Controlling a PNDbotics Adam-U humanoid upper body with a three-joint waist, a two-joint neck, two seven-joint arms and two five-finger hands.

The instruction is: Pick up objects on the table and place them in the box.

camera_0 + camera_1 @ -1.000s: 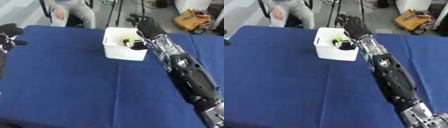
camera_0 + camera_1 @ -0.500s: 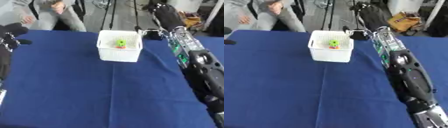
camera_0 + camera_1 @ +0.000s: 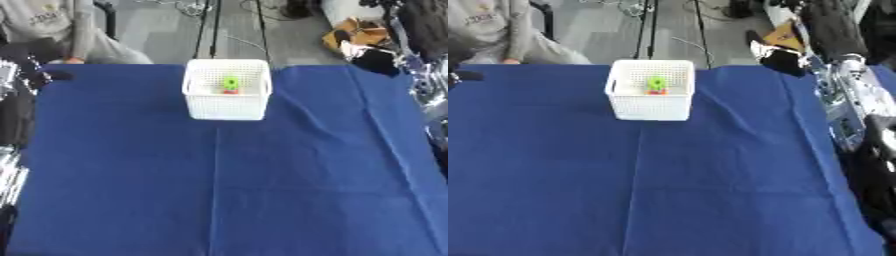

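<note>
A small green object (image 3: 231,82) with a bit of red beneath it lies inside the white box (image 3: 227,106), toward the back wall and slightly right of centre. What it is cannot be made out beyond its colours. The box is a perforated plastic basket with its opening upward, standing upright on the far middle part of the worktop (image 3: 219,190), which is covered by a dark blue cloth with a few creases running lengthwise. Apart from the box, the cloth carries no loose item that can be made out.

The right arm (image 3: 846,107) runs along the right edge of the worktop, black and silver, and reaches up past the far right corner, well apart from the box. The right hand (image 3: 773,56) shows there as a dark, blurred shape beyond the cloth's far edge, and whether its fingers are straight or curled cannot be told. It touches neither the box nor the object.

The left hand (image 3: 26,75) shows at the left edge, near the far left corner of the worktop; it is dark and blurred too, so its fingers cannot be told.
</note>
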